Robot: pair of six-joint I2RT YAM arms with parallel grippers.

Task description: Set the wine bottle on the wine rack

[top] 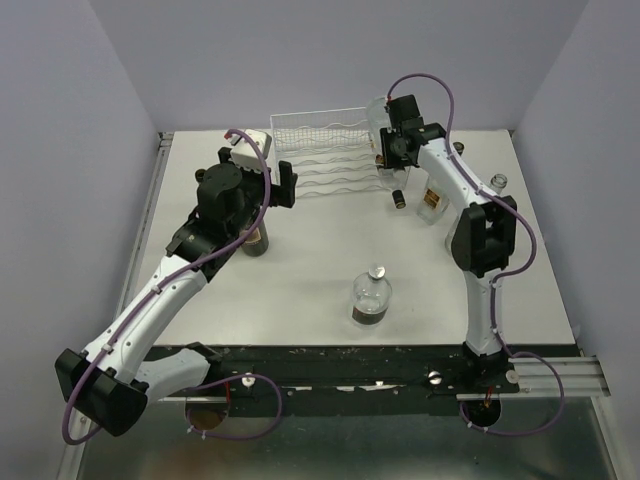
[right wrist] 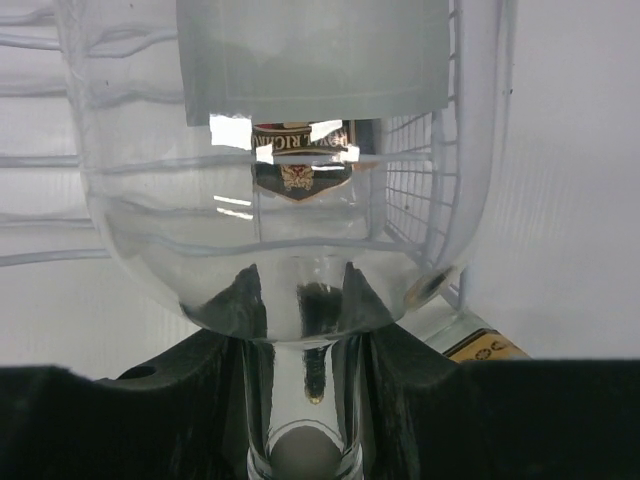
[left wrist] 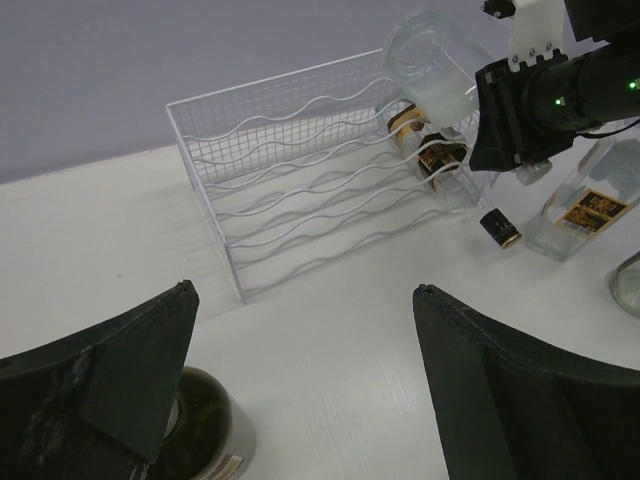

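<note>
At right end of wine rack (top: 325, 155), right gripper (top: 392, 150) clamped on neck of clear wine bottle (left wrist: 430, 60), bottle raised at rack's upper right corner. Left gripper (left wrist: 300, 290) spread wide, empty, over table (top: 300, 270); dark bottle (left wrist: 205, 430) just beside.
</note>
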